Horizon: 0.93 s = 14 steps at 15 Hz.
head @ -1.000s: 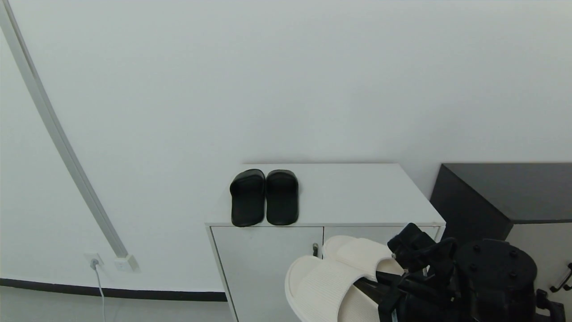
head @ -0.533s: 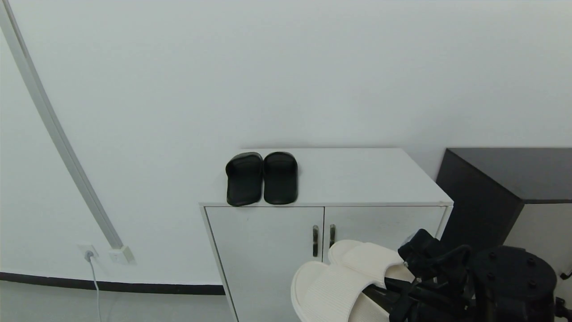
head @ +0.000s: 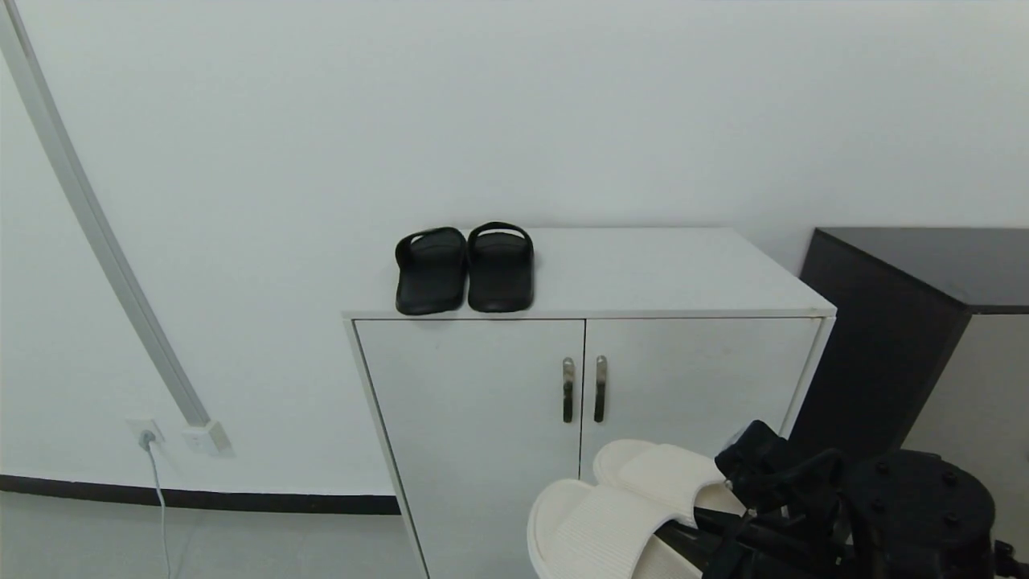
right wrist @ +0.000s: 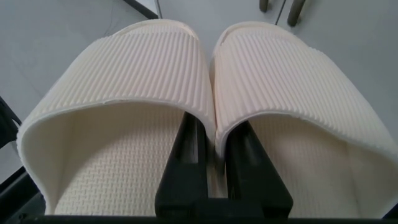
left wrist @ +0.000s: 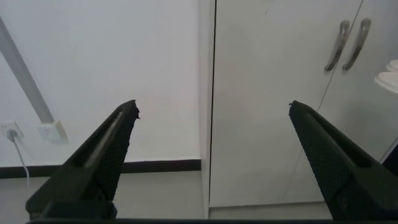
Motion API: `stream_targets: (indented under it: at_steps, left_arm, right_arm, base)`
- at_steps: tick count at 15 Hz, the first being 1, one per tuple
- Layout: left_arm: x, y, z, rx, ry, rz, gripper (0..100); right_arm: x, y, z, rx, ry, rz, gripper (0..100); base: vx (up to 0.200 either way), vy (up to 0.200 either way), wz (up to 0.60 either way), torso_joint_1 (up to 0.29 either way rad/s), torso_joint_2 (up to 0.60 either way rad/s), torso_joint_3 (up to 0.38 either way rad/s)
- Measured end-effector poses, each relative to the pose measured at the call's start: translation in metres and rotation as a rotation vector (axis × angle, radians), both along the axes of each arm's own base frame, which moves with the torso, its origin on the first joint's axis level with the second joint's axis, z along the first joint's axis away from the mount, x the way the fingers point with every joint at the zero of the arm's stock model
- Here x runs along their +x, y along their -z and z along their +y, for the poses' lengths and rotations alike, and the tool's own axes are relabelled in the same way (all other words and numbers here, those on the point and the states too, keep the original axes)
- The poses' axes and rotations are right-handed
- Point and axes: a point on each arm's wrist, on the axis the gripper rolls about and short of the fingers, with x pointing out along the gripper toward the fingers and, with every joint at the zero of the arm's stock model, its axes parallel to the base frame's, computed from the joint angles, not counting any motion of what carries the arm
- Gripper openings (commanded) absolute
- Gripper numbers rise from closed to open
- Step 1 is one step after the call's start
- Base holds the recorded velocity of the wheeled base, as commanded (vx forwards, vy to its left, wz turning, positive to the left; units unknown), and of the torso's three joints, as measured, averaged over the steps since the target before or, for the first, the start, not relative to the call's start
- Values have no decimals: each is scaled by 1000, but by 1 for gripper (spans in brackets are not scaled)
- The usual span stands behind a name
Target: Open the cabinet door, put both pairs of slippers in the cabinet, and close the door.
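A white cabinet stands against the wall with both doors shut, their two metal handles side by side at the middle. A pair of black slippers sits on its top at the left front. In front of the right door, low down, my right gripper is shut on a pair of white ribbed slippers. The right gripper has one finger under each strap of the white slippers, pinching their inner walls together. My left gripper is open, facing the cabinet's left front edge.
A black cabinet stands right beside the white one. On the wall to the left are a slanted grey conduit and a socket with a cable running down. Bare floor lies left of the cabinet.
The head camera has moved lower, so the cabinet sits higher in the picture and more of its doors and handles has come into view. The right gripper still holds the white slippers.
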Motion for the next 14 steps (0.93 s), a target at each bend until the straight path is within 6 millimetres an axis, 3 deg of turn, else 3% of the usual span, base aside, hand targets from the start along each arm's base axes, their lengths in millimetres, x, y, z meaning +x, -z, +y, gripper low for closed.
stream_targets:
  at_steps: [11, 14]
  left_arm:
    - [0, 0, 0, -7, -1, 1, 100]
    - [0, 0, 0, -10, -1, 0, 100]
  right_arm:
    - [-6, 9, -3, -25, -15, -18, 0]
    - [-5, 12, -3, -38, -13, -8, 0]
  base:
    - [0, 0, 0, -116, 467, 346]
    - [0, 0, 0, -2, 151, 106]
